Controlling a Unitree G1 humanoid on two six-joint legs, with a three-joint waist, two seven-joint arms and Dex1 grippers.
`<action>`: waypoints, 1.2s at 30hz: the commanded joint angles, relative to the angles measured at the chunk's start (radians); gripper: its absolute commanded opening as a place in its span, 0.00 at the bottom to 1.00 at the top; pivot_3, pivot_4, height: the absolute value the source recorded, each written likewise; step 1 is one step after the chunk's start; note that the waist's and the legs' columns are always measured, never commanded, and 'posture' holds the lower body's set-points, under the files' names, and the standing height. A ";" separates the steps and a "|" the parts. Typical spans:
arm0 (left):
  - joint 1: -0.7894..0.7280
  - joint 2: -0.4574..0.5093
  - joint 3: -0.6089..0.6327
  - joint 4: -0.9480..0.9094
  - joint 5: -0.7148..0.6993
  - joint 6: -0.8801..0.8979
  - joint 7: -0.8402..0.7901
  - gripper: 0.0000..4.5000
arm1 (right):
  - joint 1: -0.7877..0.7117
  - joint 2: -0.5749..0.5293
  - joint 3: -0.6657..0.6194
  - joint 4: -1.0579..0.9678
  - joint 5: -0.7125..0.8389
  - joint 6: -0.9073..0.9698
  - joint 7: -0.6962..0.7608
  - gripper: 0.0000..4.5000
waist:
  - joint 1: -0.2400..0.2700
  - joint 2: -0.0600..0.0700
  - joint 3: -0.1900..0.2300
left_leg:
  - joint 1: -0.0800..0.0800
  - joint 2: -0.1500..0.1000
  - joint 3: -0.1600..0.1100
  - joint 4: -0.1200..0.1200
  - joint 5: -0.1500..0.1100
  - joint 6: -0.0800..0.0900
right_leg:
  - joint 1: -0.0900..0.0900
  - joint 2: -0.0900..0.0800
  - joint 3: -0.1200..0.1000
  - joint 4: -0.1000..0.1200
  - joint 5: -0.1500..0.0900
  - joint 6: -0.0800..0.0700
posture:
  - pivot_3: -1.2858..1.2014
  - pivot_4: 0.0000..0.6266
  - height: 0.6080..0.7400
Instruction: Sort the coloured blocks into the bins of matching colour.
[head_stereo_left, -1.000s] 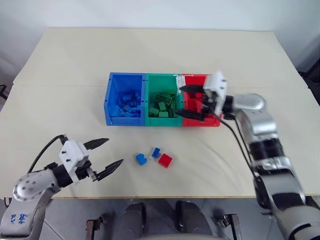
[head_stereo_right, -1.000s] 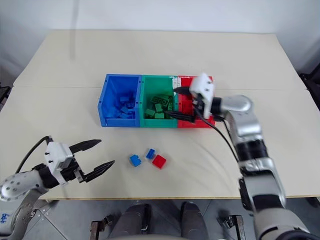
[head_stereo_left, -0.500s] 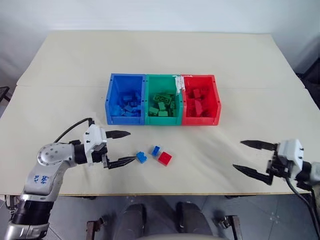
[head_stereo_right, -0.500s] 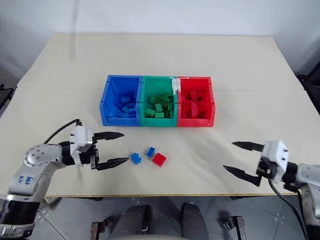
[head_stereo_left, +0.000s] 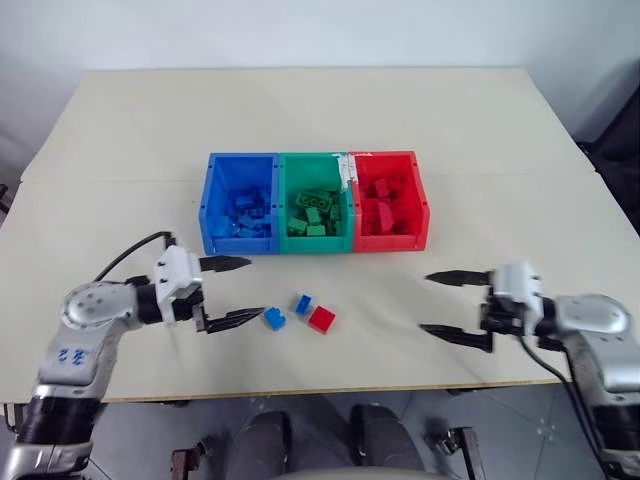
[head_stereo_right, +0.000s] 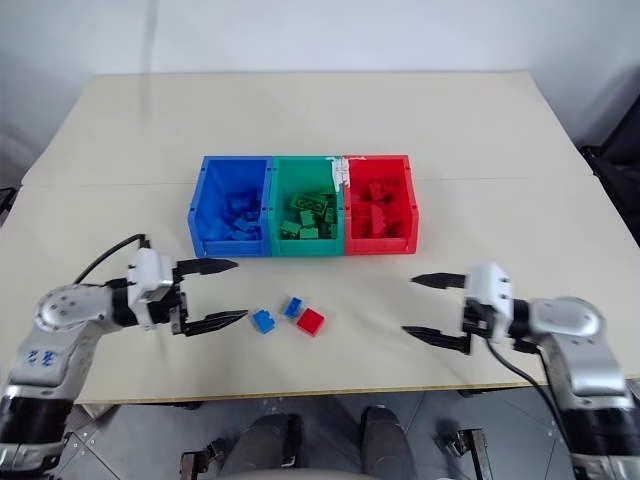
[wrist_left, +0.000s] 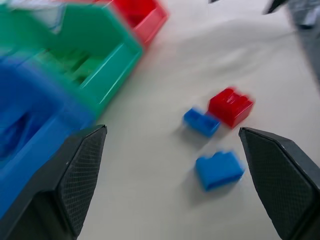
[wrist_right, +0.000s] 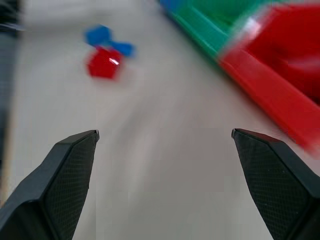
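Three loose blocks lie on the table in front of the bins: a blue block (head_stereo_left: 274, 318), a smaller blue block (head_stereo_left: 303, 304) and a red block (head_stereo_left: 321, 319). The joined bins stand in a row, blue bin (head_stereo_left: 212, 193), green bin (head_stereo_left: 314, 167) and red bin (head_stereo_left: 421, 200), each holding several blocks of its colour. My left gripper (head_stereo_left: 232, 292) is open, just left of the nearest blue block (wrist_left: 219, 170), with nothing between its fingers. My right gripper (head_stereo_left: 444, 303) is open and empty, well to the right of the red block (wrist_right: 103, 63).
The cream table (head_stereo_left: 300, 110) stretches wide behind and beside the bins. Its front edge (head_stereo_left: 330, 388) runs close below both grippers. A black cable (head_stereo_left: 128, 250) loops off my left wrist.
My right gripper has drawn back from over the red bin, down to the table's front right. My left gripper has moved right toward the loose blocks. The camera has shifted a little.
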 joint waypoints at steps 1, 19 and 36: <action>0.101 0.011 0.080 -0.041 -0.003 -0.032 0.020 1.00 | -0.094 0.082 0.138 -0.076 -0.024 0.135 -0.090 0.99 | 0.002 0.000 0.000 | -0.001 0.000 0.001 0.000 0.000 0.000 | -0.002 0.000 0.001 0.000 0.000 0.000 | 0.52 0.24 1.00; 0.335 -0.045 0.144 -0.296 -0.052 0.036 0.143 1.00 | -0.106 0.226 0.359 -0.041 -0.209 0.151 -0.269 0.78 | 0.029 0.000 0.000 | -0.012 -0.009 -0.004 0.002 -0.003 0.006 | -0.007 -0.009 -0.015 -0.001 0.000 -0.001 | 0.52 0.24 1.00; 0.098 -0.079 0.018 -0.304 -0.072 0.123 0.196 1.00 | -0.388 0.109 -0.006 0.164 -0.046 0.185 -0.299 0.33 | 0.019 0.001 0.000 | -0.011 -0.007 -0.002 0.007 -0.003 0.006 | -0.006 -0.004 -0.014 0.001 0.001 0.001 | 0.52 0.24 1.00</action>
